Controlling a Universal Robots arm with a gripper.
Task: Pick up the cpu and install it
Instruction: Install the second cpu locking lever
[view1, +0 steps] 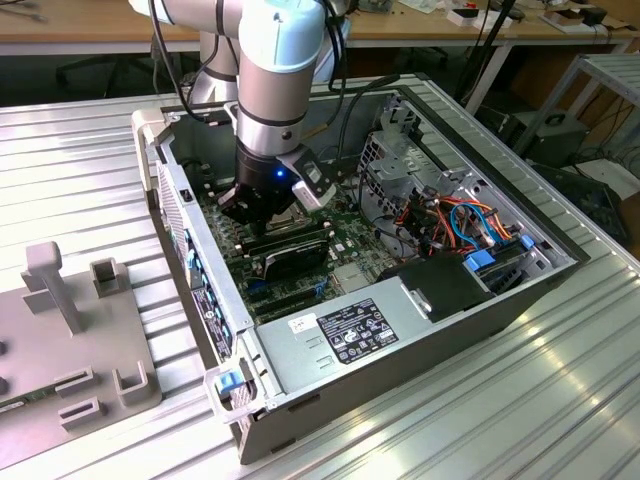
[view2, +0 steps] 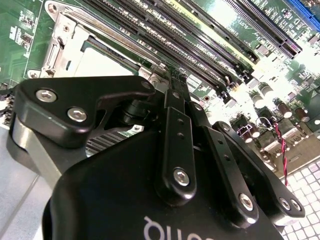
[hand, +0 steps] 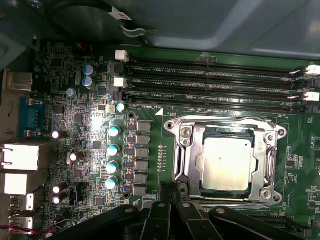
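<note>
Gripper housing: black gripper (view2: 172, 80) body and linkage bars sit closest to the lens in the second wrist view; its fingers (hand: 172, 192) come to a narrow tip in the first wrist view.
Gripper state: fingers appear drawn together at the tip with nothing seen between them; whether the tip touches the board cannot be told.
Cpu location: cpu (hand: 226, 162), dull silver square, lies flat inside the socket (hand: 185, 155), within the metal frame, on the green motherboard (hand: 90, 130).
Cpu relative to gripper: just beside the fingertips and apart from them; not held. In the second wrist view a pale corner of the cpu (view2: 100, 62) shows just beyond the gripper's linkage.
Socket frame: metal frame surrounds the cpu on all sides; whether it is latched cannot be told.
Memory slots: long black slots (hand: 210, 82) run parallel just beyond the socket, on the side away from the gripper.
Capacitors: row of teal-topped cans (hand: 114, 150) stands beside the socket, well clear of the cpu.
Arm: light-blue and grey arm (view1: 275, 70) reaches down into the open computer case (view1: 480, 320); gripper (view1: 255, 210) sits low over the board near the case's far left in the exterior view.
Power supply: grey box (view1: 340, 335) occupies the near edge of the case.
Work surface: ribbed metal table (view1: 500, 420) carries the case; a grey fixture (view1: 70, 330) stands at the exterior view's left.
</note>
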